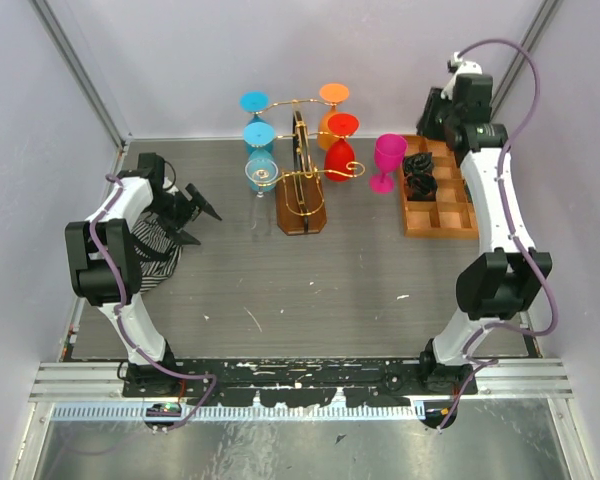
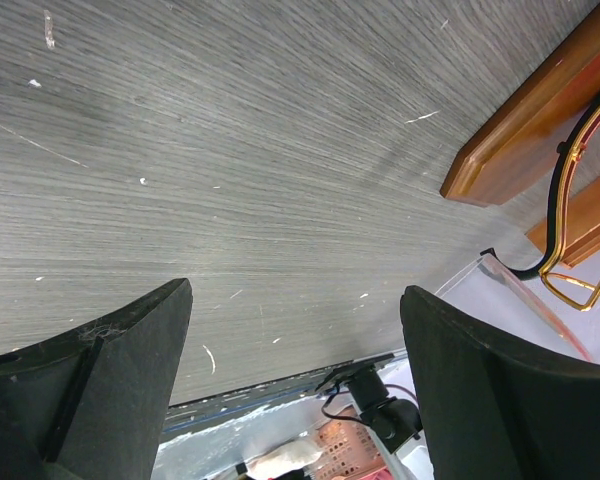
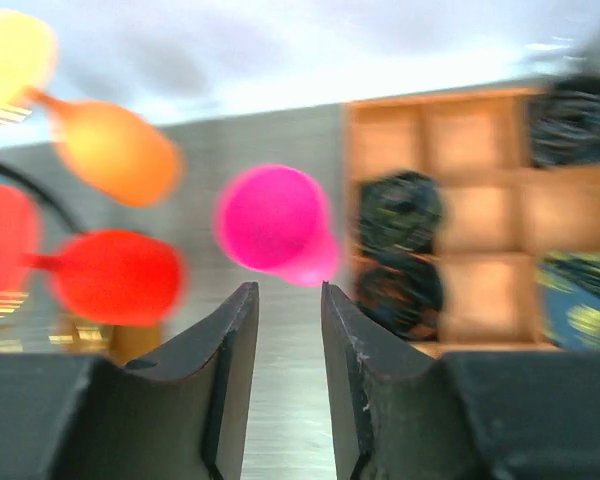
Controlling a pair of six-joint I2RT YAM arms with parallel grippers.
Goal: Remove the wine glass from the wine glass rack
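Note:
The wine glass rack point(image 1: 301, 200), gold wire on a brown wooden base, stands at the back middle of the table. Blue glasses point(image 1: 259, 135) hang on its left side; orange point(image 1: 333, 93) and red glasses point(image 1: 340, 160) hang on its right. A pink wine glass point(image 1: 387, 160) stands upright on the table between rack and tray, also in the right wrist view point(image 3: 275, 220). My right gripper point(image 1: 430, 118) point(image 3: 288, 290) is behind and above it, fingers slightly apart, empty. My left gripper point(image 1: 195, 213) point(image 2: 295, 300) is wide open and empty, left of the rack base point(image 2: 525, 120).
An orange-brown compartment tray point(image 1: 450, 215) with dark bundles lies at the right, also in the right wrist view point(image 3: 480, 200). A striped cloth point(image 1: 155, 250) lies under the left arm. Walls close in the table on the left, back and right.

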